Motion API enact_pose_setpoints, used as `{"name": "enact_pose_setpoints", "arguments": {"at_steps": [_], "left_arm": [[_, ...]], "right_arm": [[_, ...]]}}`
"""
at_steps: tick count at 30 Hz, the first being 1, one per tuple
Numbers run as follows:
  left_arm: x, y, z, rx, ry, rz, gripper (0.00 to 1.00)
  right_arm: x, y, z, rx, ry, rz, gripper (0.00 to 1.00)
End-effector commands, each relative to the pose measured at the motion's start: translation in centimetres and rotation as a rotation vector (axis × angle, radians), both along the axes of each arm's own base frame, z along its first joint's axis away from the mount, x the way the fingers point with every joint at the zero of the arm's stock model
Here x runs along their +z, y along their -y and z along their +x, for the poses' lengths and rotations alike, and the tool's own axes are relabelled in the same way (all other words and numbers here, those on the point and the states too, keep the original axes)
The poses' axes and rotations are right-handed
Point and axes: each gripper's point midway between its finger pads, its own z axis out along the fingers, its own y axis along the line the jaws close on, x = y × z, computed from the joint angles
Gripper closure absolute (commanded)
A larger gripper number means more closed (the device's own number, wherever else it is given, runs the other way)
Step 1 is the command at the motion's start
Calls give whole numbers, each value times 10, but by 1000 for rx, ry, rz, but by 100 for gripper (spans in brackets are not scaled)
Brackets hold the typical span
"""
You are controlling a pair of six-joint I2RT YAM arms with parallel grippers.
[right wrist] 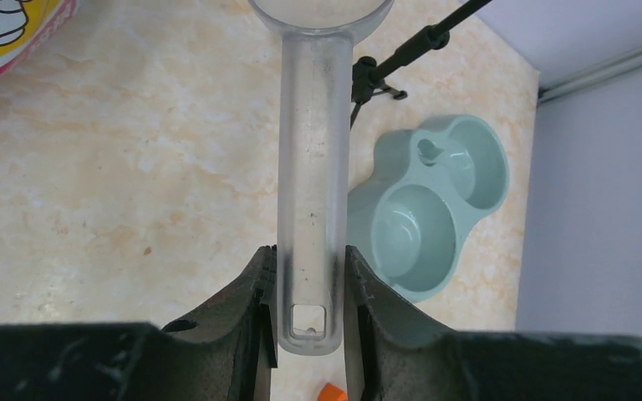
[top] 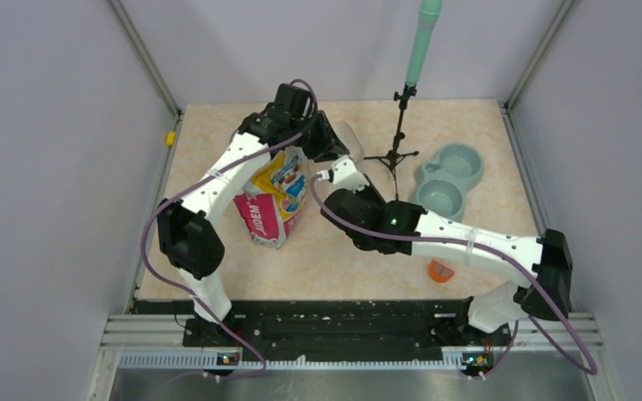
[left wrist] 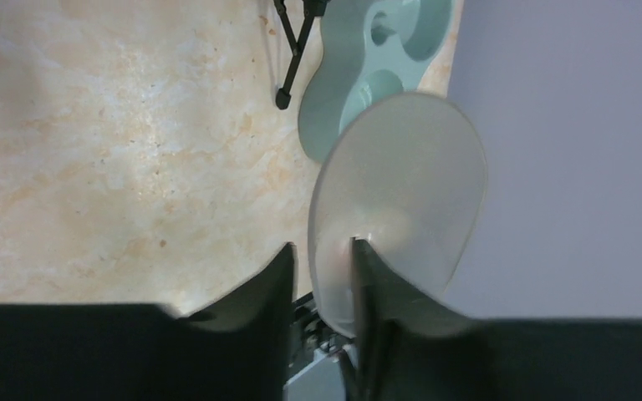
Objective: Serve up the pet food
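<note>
No pet food shows; only its yellow, white and pink bag [top: 272, 196] stands at centre left, its corner [right wrist: 8, 25] in the right wrist view. A clear plastic scoop [top: 347, 149] hangs in the air between both grippers. My right gripper [right wrist: 309, 259] is shut on the scoop's handle [right wrist: 313, 167], a finger pressed against each side. My left gripper [left wrist: 322, 251] straddles the rim of the scoop's bowl [left wrist: 401, 184]. Its jaws are slightly parted, with a gap between one finger [left wrist: 280, 276] and the wall. The teal double bowl [top: 447, 180] sits at the right; what shows of it is empty [right wrist: 410, 225].
A black tripod [top: 397, 138] with a green pole [top: 422, 42] stands just left of the double bowl. An orange cap [top: 440, 271] lies near the right arm's forearm. Grey walls enclose the tabletop on three sides.
</note>
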Motion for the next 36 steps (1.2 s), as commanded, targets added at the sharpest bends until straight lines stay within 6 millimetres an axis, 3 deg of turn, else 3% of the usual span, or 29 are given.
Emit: {"name": "enact_pose_setpoints", "arguments": {"at_steps": [1, 3, 5, 11, 16, 21, 25, 28, 36], "left_arm": [[52, 4, -12, -80, 137, -69, 51], [59, 2, -18, -100, 170, -65, 29], [66, -1, -23, -115, 204, -55, 20], [97, -8, -36, -187, 358, -70, 19], [144, -17, -49, -237, 495, -91, 19], [193, -46, -55, -180, 637, -82, 19], [202, -81, -47, -60, 675, -33, 19], [191, -101, -44, 7, 657, -10, 19], [195, -120, -58, 52, 702, -23, 20]], "right_arm": [[17, 7, 1, -23, -15, 193, 100], [12, 9, 1, -4, -61, 296, 100], [5, 11, 1, 6, -103, 381, 100], [-24, 20, -6, -9, -226, 530, 100], [-61, 22, -19, 16, -331, 623, 100], [-99, 20, -22, 21, -360, 614, 100], [-118, 18, -14, 23, -331, 598, 100], [-135, 12, -8, 39, -330, 573, 100], [-167, 1, 5, 65, -329, 510, 100]]}}
